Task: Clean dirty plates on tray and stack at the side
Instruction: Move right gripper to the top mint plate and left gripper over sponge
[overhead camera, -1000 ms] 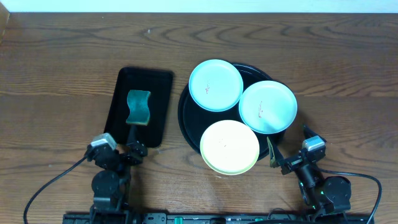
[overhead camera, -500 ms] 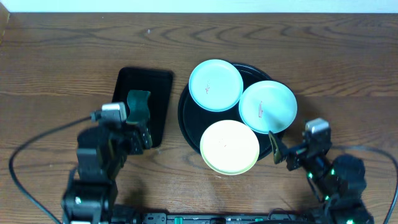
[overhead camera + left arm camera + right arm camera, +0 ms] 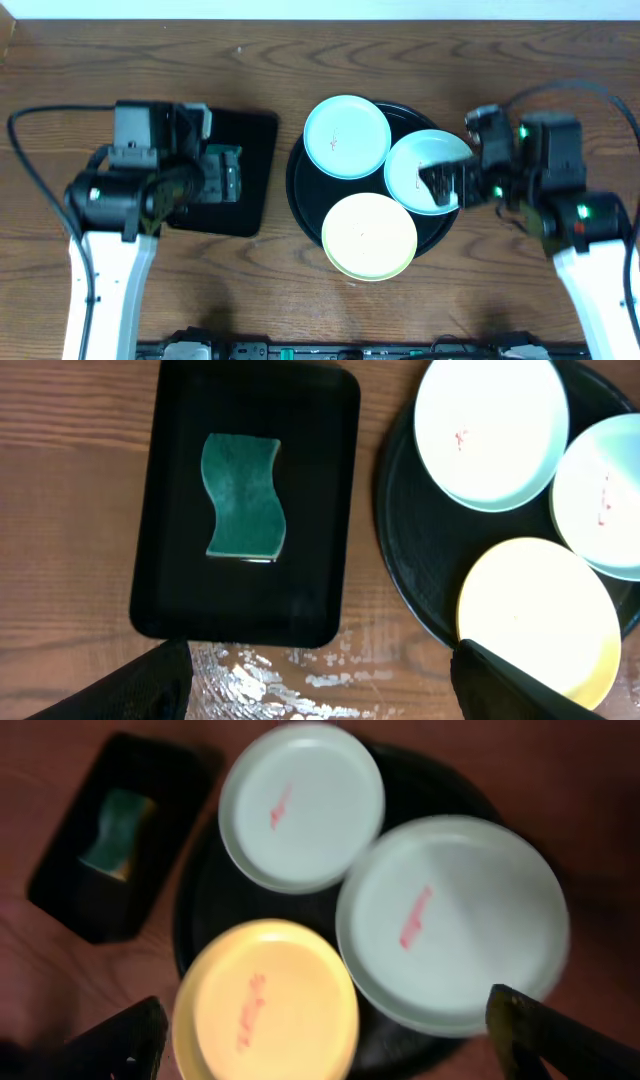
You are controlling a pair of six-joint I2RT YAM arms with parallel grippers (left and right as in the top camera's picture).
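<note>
Three plates rest on the round black tray [image 3: 300, 192]: an aqua plate [image 3: 346, 136] at the back, a second aqua plate [image 3: 418, 165] on the right and a yellow plate [image 3: 369, 236] overhanging the front rim. In the right wrist view each carries a reddish smudge: back aqua plate [image 3: 300, 805], right aqua plate [image 3: 450, 920], yellow plate [image 3: 265, 1005]. My right gripper [image 3: 440, 185] hovers open above the right aqua plate, its jaws wide with nothing between them [image 3: 330, 1040]. My left gripper [image 3: 230, 172] hangs open over the rectangular tray, also with nothing in it [image 3: 320, 690].
A small rectangular black tray [image 3: 310, 510] left of the round tray [image 3: 420, 550] holds a wavy green sponge [image 3: 243, 496]. A shiny wet-looking smear [image 3: 260, 680] marks the wooden table in front of it. Cables trail from both arms at the table's sides.
Both arms have risen from the front edge and swung inward: the left over the rectangular tray, the right over the right aqua plate. Plates and sponge have not moved.
</note>
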